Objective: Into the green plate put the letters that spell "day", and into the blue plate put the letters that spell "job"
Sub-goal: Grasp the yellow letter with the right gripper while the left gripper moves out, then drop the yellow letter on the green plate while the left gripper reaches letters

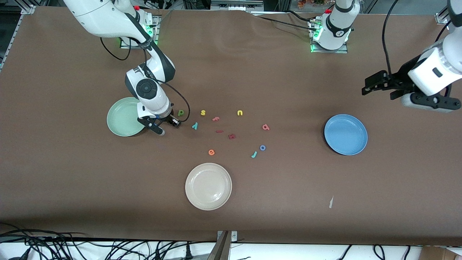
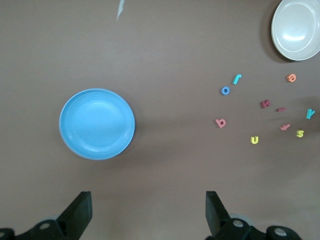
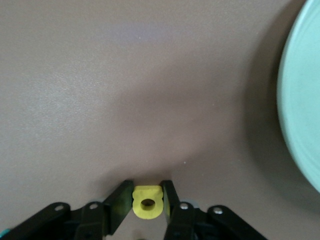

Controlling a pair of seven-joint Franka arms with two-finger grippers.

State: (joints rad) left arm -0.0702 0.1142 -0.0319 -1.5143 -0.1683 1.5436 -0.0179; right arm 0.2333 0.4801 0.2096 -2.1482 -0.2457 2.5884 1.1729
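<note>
My right gripper [image 1: 168,127] is low over the table beside the pale green plate [image 1: 121,117], shut on the yellow "a" [image 3: 147,202]; the plate's rim [image 3: 300,110] shows there too. The dark green "d" [image 1: 181,113] and light-blue "y" [image 1: 195,125] lie close by. The pink "b" [image 1: 265,126], blue "o" [image 1: 262,147] and teal "j" [image 1: 254,154] lie mid-table, toward the blue plate [image 1: 345,134]. My left gripper [image 2: 148,197] hangs open and holds nothing, up over the table at the left arm's end, near the blue plate [image 2: 97,124].
A cream-white plate [image 1: 208,186] sits nearer the front camera. Other letters lie scattered: yellow "s" [image 1: 203,112], yellow "u" [image 1: 240,113], orange "e" [image 1: 211,152], dark red "k" [image 1: 232,136], a pink "f" [image 1: 216,118]. A small white scrap [image 1: 331,202] lies near the front edge.
</note>
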